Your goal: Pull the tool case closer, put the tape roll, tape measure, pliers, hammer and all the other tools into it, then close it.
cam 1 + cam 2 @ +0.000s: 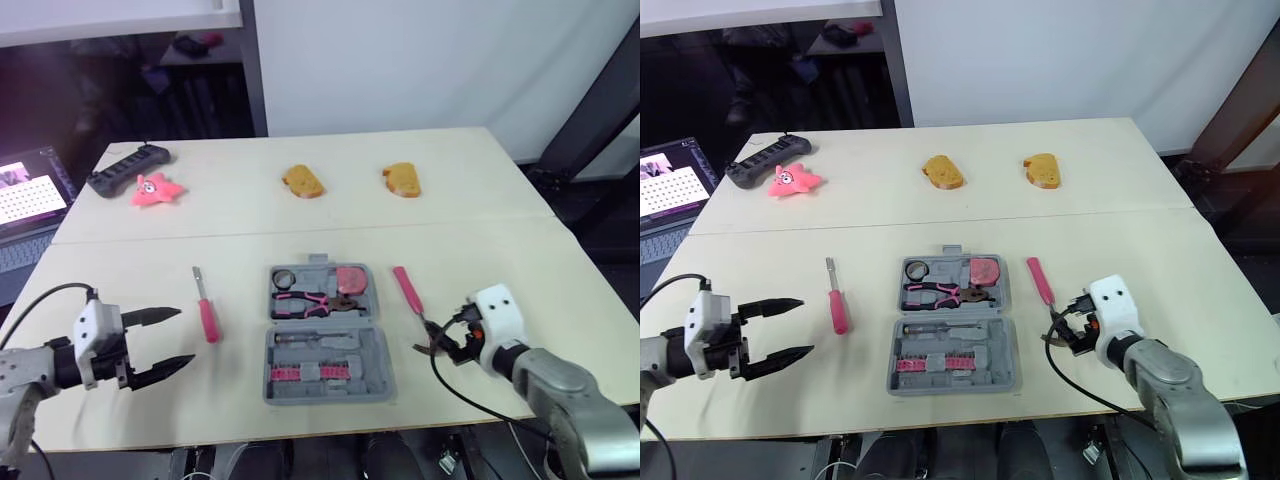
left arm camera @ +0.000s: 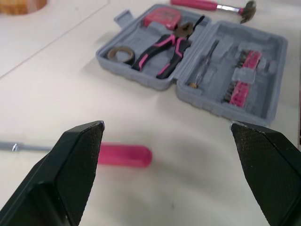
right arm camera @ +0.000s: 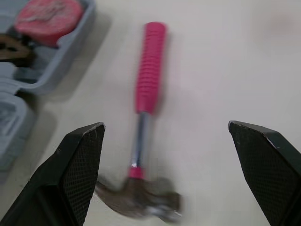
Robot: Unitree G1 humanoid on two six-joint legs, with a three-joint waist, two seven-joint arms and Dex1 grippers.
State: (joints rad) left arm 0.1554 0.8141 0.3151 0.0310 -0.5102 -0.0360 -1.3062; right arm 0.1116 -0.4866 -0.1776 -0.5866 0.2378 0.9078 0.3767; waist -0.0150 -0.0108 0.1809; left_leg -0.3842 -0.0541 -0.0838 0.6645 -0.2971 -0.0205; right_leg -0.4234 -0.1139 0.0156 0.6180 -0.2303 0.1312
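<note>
The grey tool case (image 1: 380,372) lies open at the table's front middle. In its far half are the tape roll (image 1: 284,278), the pink tape measure (image 1: 352,279) and the pink-handled pliers (image 1: 312,303); the near half holds a row of bits. A pink-handled screwdriver (image 1: 206,310) lies on the table left of the case. To its right lies the hammer (image 3: 149,70), its head nearest my right gripper (image 3: 164,127), which is open just short of that head. My left gripper (image 1: 165,342) hovers open near the front left, facing the screwdriver (image 2: 123,155) and the case (image 2: 275,52).
Two orange bread-shaped pieces (image 1: 302,181) (image 1: 402,179), a pink star toy (image 1: 155,190) and a black controller (image 1: 128,167) lie at the back of the table. A laptop (image 1: 25,200) sits off the left edge.
</note>
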